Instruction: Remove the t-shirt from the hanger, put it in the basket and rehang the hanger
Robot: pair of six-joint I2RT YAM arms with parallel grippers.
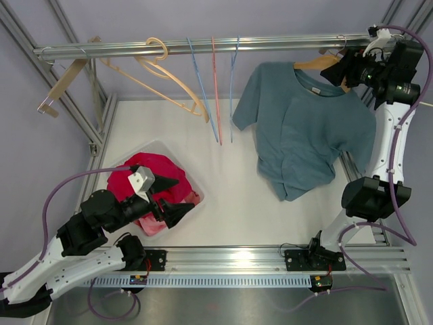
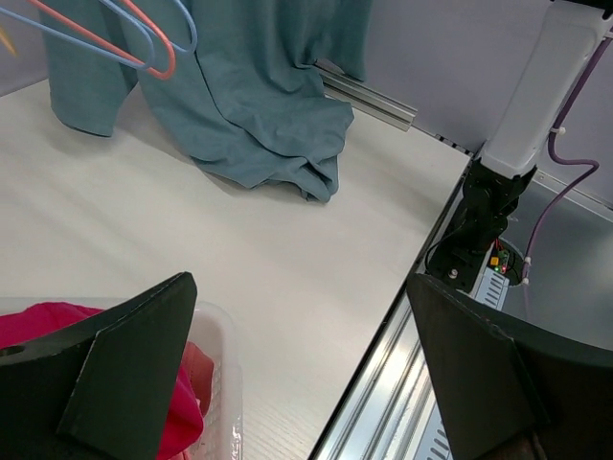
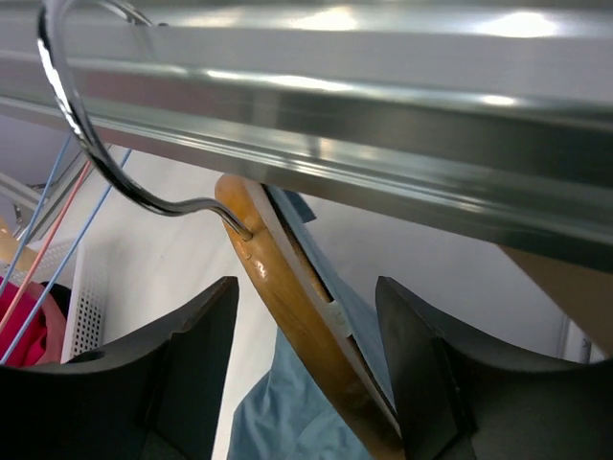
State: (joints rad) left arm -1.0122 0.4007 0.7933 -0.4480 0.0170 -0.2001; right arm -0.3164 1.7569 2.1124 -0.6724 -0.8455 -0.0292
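Nearest me, my left tool (image 1: 172,200) hangs with its jaws wide apart and nothing in them, just over the bin (image 1: 193,181) of red clothes (image 1: 145,172). It is well away from the job.

Further out, across the bare table (image 1: 230,203), the shirt (image 1: 304,135) comes down to the surface. Its hem lies bunched and creased there while the rest drapes from above. That tells me it is light, limp cloth. It will fold and stretch where I pull and will not slide off as 1 stiff piece. It should not break, but it can snag on the hanger's ends.

Farthest, at the rail (image 1: 203,46), my right tool (image 3: 305,297) has its 2 jaws apart on either side of the wooden hanger (image 3: 297,316), just below the hook (image 3: 86,144). I see gaps on both sides, so I judge nothing is clamped.

The wood is stiff and smooth, and the hook can swing on the rail. I would pin the hanger near its neck with the right tool. I would then take the cloth at a shoulder seam or the collar, where there is a doubled edge to pinch. From there I would draw it off 1 arm of the hanger at a time.
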